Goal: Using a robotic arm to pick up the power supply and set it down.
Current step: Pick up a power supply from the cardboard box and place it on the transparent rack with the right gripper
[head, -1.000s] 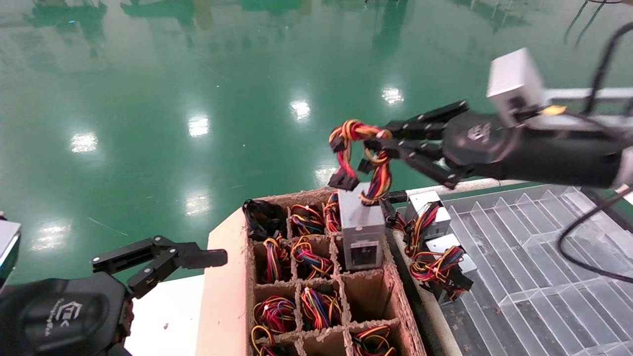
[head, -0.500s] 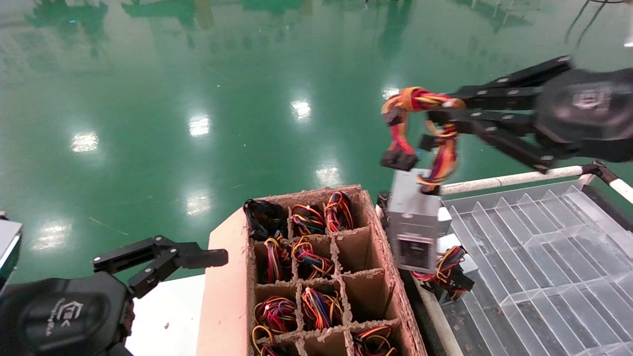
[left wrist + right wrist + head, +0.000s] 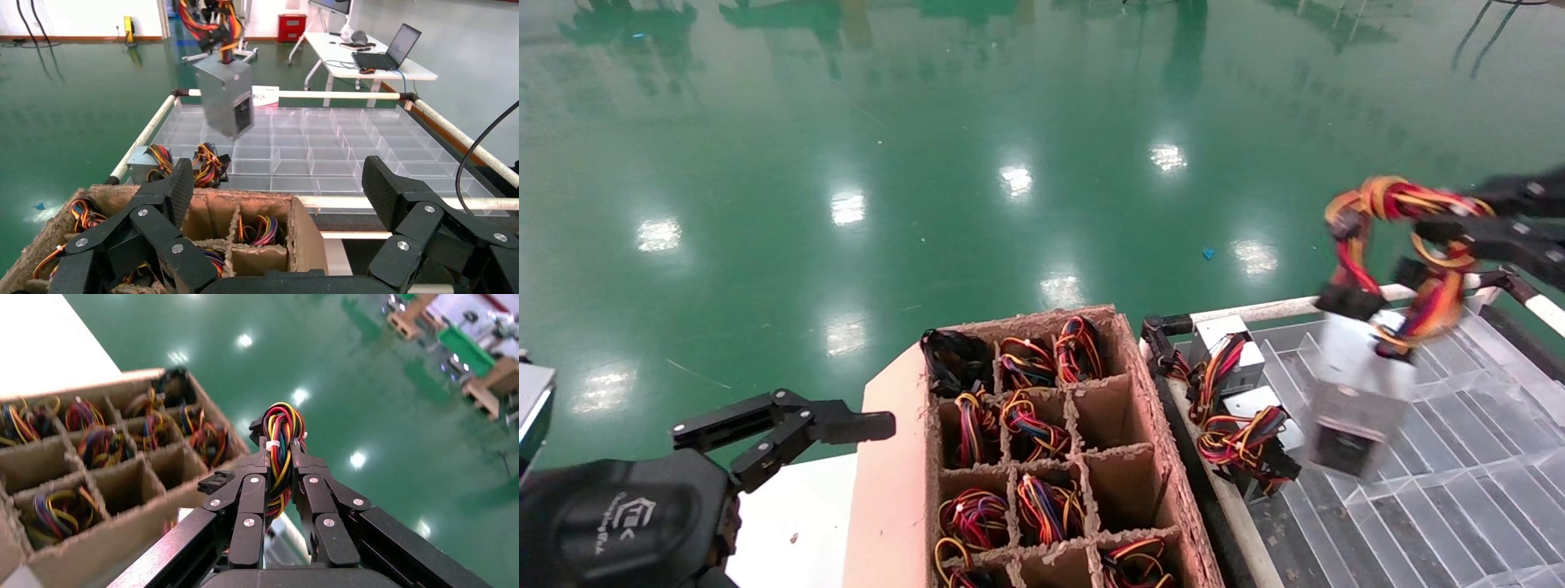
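A grey metal power supply hangs in the air over the clear plastic divider tray, black socket end facing me. It dangles from its looped red, yellow and orange wire bundle. My right gripper reaches in from the right edge and is shut on that bundle; in the right wrist view the wires are pinched between its fingers. From the left wrist view the power supply swings above the tray. My left gripper stays open at the lower left, beside the cardboard box.
A cardboard box with cells holds several wire bundles; some cells are empty. Two other grey units with coloured wires lie at the tray's far-left corner. A white rail edges the tray. Green floor lies beyond.
My right gripper has carried the power supply from above the cardboard box to the right, over the clear tray, and higher. The left arm has not moved.
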Available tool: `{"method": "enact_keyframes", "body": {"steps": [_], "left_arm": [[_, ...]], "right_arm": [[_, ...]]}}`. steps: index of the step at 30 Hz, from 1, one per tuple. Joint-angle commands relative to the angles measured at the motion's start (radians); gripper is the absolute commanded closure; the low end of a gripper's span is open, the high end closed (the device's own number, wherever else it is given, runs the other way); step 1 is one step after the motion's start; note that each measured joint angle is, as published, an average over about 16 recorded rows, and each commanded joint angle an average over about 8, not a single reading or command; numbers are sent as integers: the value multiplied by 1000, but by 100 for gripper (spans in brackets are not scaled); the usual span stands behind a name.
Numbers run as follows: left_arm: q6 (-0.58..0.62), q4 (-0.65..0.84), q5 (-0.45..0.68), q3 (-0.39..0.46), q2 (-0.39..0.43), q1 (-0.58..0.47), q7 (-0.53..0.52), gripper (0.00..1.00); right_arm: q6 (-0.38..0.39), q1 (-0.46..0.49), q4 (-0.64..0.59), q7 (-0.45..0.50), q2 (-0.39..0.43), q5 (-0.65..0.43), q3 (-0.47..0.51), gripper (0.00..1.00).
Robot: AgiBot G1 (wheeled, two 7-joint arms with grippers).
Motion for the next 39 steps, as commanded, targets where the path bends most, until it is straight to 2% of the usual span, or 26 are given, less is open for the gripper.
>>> {"method": "enact_keyframes", "body": {"steps": [1, 10, 19, 29, 39], "left_arm": [[0, 0, 0, 0, 0, 0, 0, 0], [0, 0, 0, 0, 0, 0, 0, 0], [0, 0, 0, 0, 0, 0, 0, 0], [0, 0, 0, 1, 0, 0, 0, 0], [0, 0, -1, 1, 0, 0, 0, 0]], "right_arm": [[2, -19, 14, 9, 33, -1, 5, 100], [-16, -89, 38, -15, 98, -48, -22, 100], [-47, -106, 49, -54, 74, -108, -63, 100], [-97, -44, 46, -67, -12, -208, -133, 100], [-125, 69, 38, -88, -94, -252, -269, 100]]}}
